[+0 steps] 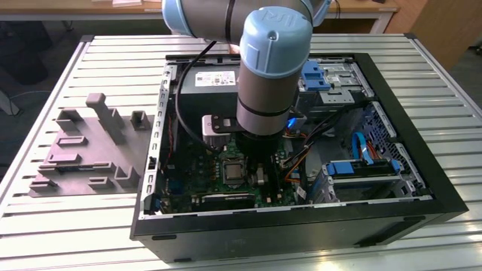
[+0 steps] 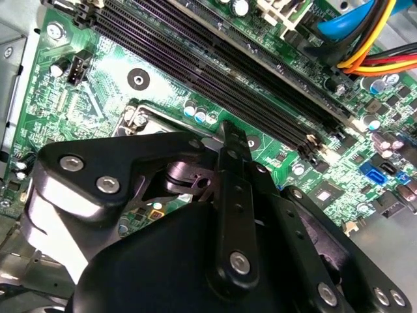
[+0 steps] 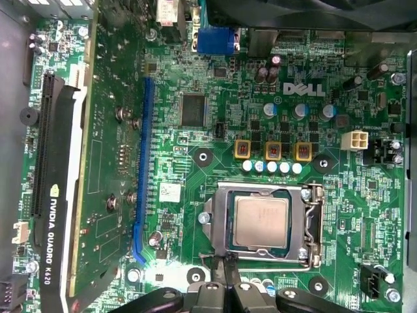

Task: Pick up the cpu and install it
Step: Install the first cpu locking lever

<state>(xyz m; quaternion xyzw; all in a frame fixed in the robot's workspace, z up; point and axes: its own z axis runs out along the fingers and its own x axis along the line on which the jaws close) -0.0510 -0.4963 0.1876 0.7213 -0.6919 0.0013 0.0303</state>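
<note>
- My gripper (image 3: 225,277) hangs low over the motherboard (image 3: 215,111), inside the open computer case (image 1: 421,169). In both wrist views my 2 fingertips meet with no gap, and nothing is held between them, so it's closed and empty.
- The cpu (image 3: 261,221) already lies flat inside the socket frame (image 3: 313,225), square to the frame sides. Its silvery lid faces up and a pale rim shows round it. The frame's dark opening surrounds it on all 4 sides.
- Key relation: in the first wrist view my fingertips sit just beside the socket's near edge, off the corner of the cpu and not over its middle. Tips and chip look apart, no contact seen.
- The cpu is square, so no long axis to speak of. Its edges run parallel w/ the frame edges.
- Only 1 arm (image 1: 263,73) here, so no choice of which is nearer.
- Around the socket: a row of 3 yellow-rimmed components (image 3: 273,151) on the far side, and the blue expansion slot (image 3: 141,169) and the graphics card (image 3: 58,176) well off to 1 side.
- In the second wrist view the memory slots (image 2: 215,65) run past the socket, beyond my fingertips.
- In the way: the frame's raised rim and its corner screws sit right by my tips. Nothing lies on top of the cpu itself.
- Judgement: the cpu looks seated in the socket; can't tell if the frame is latched.
</note>
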